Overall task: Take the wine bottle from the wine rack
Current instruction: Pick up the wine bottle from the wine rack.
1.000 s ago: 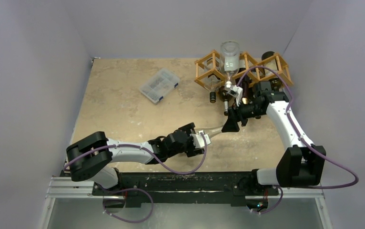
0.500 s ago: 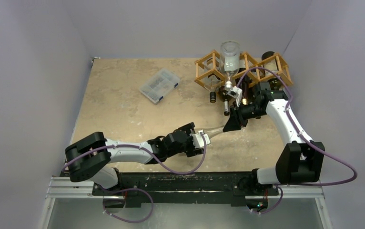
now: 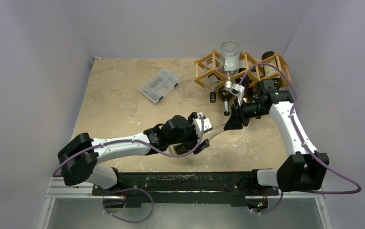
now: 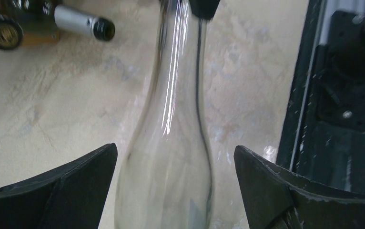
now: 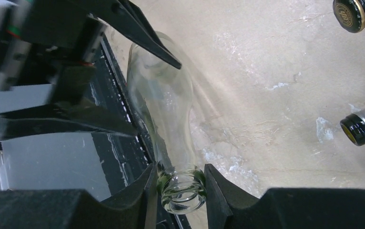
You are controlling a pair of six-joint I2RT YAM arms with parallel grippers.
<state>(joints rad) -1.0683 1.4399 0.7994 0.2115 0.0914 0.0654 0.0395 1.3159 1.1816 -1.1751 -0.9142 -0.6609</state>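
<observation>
Left pincer (image 4: 173, 152) is spread wide, a finger on each side of the clear wine bottle (image 4: 171, 143)'s body, gaps on both sides. Right pincer (image 5: 183, 183) is clamped on the bottle's mouth end. The bottle hangs slanted over the bench (image 3: 114, 100), off the wine rack (image 3: 203, 71) at the back, which holds other bottles (image 3: 229, 56).

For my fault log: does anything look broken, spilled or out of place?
Nothing broken or spilled. The clear bottle is off the wine rack, right gripper clamping its neck, left gripper open around its body.
</observation>
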